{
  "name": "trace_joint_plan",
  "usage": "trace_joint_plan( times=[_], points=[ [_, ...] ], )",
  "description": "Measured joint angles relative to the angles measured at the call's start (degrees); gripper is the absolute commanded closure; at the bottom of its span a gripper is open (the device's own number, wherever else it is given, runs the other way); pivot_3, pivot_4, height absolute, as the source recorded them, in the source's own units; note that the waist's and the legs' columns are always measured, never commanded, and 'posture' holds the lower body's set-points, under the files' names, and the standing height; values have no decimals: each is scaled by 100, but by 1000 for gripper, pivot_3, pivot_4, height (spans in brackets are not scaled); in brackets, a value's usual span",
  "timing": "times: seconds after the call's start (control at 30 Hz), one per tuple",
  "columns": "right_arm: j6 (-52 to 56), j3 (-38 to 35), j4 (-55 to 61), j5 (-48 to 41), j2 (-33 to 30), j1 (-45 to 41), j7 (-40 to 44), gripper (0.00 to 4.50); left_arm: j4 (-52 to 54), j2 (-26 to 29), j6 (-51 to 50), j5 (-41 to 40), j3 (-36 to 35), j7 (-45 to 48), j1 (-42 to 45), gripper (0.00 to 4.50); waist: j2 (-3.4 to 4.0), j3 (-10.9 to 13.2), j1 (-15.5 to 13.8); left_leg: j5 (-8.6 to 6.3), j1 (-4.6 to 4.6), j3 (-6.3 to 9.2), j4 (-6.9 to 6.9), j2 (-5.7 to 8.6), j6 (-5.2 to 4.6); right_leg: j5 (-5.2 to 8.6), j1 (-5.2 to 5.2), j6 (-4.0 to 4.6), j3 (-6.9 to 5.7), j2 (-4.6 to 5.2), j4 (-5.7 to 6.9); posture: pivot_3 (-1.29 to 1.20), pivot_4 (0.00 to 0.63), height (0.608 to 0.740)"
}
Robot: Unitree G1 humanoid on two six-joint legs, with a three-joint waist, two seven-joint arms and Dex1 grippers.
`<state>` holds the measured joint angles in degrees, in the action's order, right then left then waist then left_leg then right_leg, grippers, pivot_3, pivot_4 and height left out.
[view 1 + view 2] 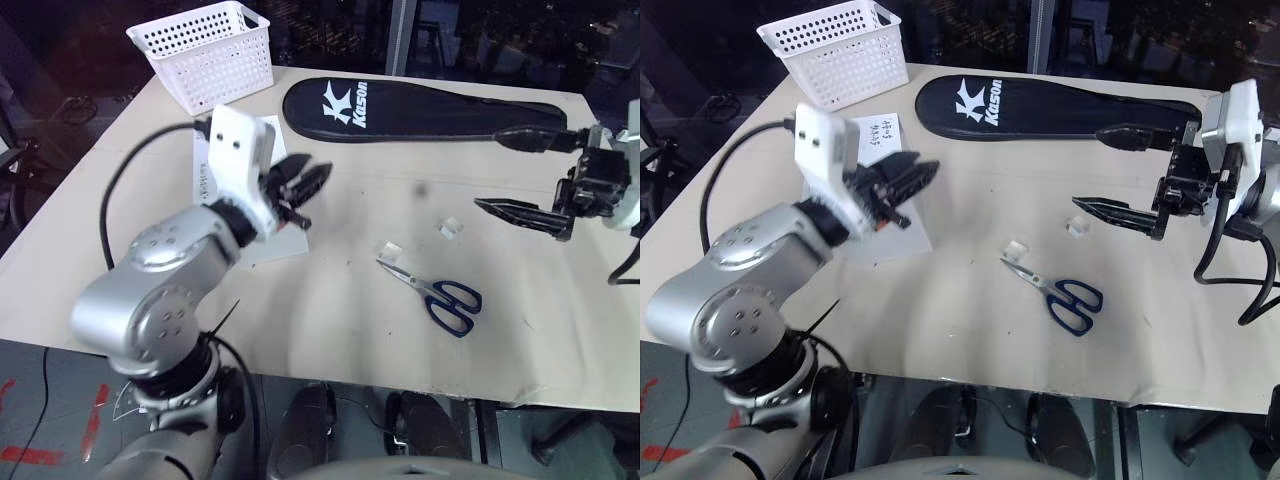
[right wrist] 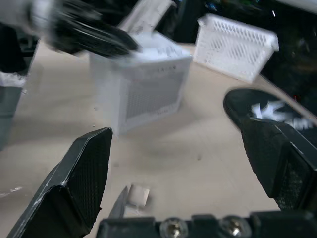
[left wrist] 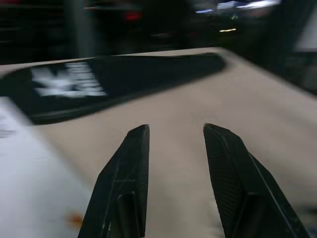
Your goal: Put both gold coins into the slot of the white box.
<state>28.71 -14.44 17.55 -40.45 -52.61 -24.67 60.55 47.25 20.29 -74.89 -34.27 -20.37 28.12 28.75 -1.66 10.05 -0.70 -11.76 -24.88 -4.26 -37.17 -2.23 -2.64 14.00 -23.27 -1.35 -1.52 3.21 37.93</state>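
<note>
Just above the white box [image 2: 141,84] on the counter [image 1: 340,250], the left gripper [image 1: 300,185] has its jaws parted and empty; the right gripper [image 1: 1110,170] gapes wide, empty, well apart from the box.

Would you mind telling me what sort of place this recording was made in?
Probably an indoor lab or test workspace: a beige table holds staged props, such as scissors and a white perforated basket, with dark surroundings behind.

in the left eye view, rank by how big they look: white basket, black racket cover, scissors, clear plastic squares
1. black racket cover
2. white basket
3. scissors
4. clear plastic squares, both alike and smallest

The cover and basket lie farther from the camera, so their lead is safe.
</note>
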Motion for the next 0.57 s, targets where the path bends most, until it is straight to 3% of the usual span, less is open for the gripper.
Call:
trace_joint_plan(
  times=[0.07,0.1,0.2,0.3,0.57],
  points=[
    [1,-24,5,124,-9,389,-74,0,-16,265,334,-181,-58,409,-573,2796,1,0,-2,-1,3,-2,0,0,-1,0,2,0,2,-2,0,0,150,740],
    [-14,-117,51,337,-68,1008,-122,0,-95,481,689,-356,-124,812,-1207,2525,1,-1,-8,-1,3,-3,0,1,-2,1,3,0,2,-2,-2,0,150,740],
    [-15,-248,117,517,-69,1591,-189,0,-315,669,1090,-453,-225,1199,-1691,1432,2,0,-28,-14,-1,0,-8,2,-26,3,3,2,-2,-6,-3,0,150,740],
    [-34,-844,371,748,-61,2643,-327,0,-514,1148,1830,-392,-201,1695,-2508,154,8,-5,-19,-16,11,0,-8,0,-28,14,13,21,1,1,-5,0,150,740],
    [-169,-2267,669,1078,423,4702,-342,0,-1170,1666,3191,-28,-162,2325,-3614,57,31,-19,-22,-31,15,5,-6,-8,-5,27,7,4,2,4,-8,0,150,740]
  ],
)
